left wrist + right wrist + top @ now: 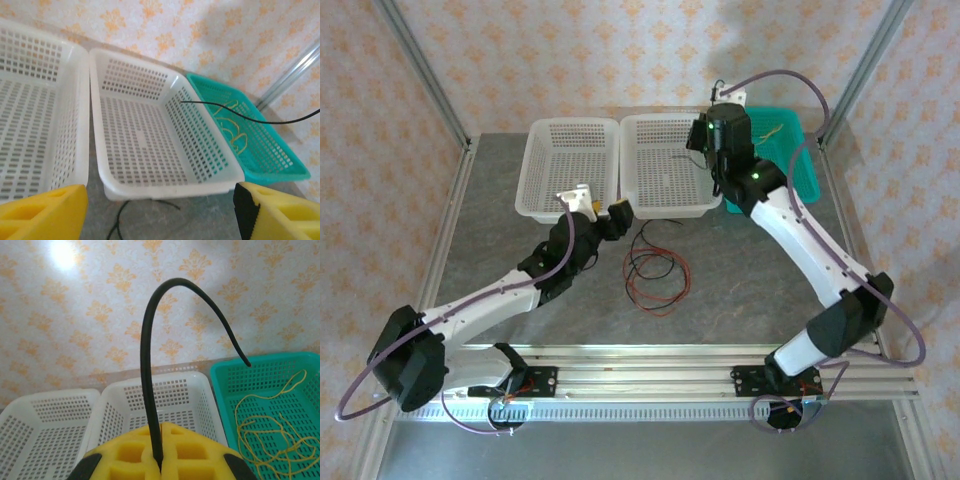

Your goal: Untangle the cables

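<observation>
Our right gripper (160, 462) has its yellow fingers pressed together on a black cable (145, 340). The cable rises straight out of the jaws, arches overhead and droops to the right, and its free end hangs in the air. Beyond those jaws and off to their right sits the teal basket (260, 362), with the yellow cable (260, 440) lying loose on its floor, well apart from the fingers. Straight ahead of the same jaws we see the middle white basket (155, 382), and the second white basket (45, 395) is further to their left. Our left gripper (160, 222) stands with its fingers spread wide and nothing between them. It faces the near wall of the middle white basket, while the teal basket is ahead and to the right of the opening. The red and black cables (655, 270) lie in overlapping loops on the grey table (740, 290). They are just short of the left jaws and a little to their right, on the near side of the baskets and touched by neither gripper. From the left wrist we make out one black strand on the table directly below the gap in the jaws.
</observation>
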Tool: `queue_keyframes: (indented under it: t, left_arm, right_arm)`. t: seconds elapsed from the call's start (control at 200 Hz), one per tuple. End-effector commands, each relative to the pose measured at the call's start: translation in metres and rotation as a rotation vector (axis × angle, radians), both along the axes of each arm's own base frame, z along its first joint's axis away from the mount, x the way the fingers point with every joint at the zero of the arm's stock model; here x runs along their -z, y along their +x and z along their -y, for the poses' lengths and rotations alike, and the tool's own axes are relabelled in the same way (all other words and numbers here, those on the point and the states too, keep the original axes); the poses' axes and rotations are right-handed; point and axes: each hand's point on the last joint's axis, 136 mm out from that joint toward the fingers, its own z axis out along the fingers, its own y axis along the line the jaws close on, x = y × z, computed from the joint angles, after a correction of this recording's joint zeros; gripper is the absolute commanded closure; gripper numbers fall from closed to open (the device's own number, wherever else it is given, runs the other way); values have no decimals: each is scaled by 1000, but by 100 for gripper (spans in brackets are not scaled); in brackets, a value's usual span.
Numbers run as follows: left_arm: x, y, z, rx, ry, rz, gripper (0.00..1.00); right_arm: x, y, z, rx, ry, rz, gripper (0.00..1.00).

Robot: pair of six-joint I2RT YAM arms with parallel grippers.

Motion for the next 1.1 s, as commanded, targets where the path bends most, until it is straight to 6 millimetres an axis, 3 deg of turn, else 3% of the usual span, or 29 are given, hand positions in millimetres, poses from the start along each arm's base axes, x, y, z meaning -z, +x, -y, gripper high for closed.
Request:
queue_keyframes:
  t: [0.0, 0.17, 0.36, 0.481, 0.661, 0.846, 1.096]
  left_arm:
    - [-15, 13, 2, 8, 32, 10, 22]
    - [-25, 27, 15, 52, 48, -4, 13]
    - [-1, 36, 15, 26, 114, -112, 7]
    - [17, 34, 14, 22, 115, -163, 1]
    - [52, 36, 9, 20, 47, -318, 1]
    - [54, 26, -12, -33, -31, -237, 1]
    - [68, 25, -18, -26, 4, -289, 1]
  right_arm:
    - [12, 21, -4, -8, 5, -45, 100]
    - [39, 58, -5, 10, -26, -111, 100]
    - [84, 83, -3, 33, -34, -213, 100]
    - [112, 91, -6, 32, -41, -267, 100]
    - [165, 101, -21, -19, -64, -396, 100]
    - [209, 104, -36, -67, -46, -493, 100]
    - [251, 107, -58, -143, 8, -591, 82]
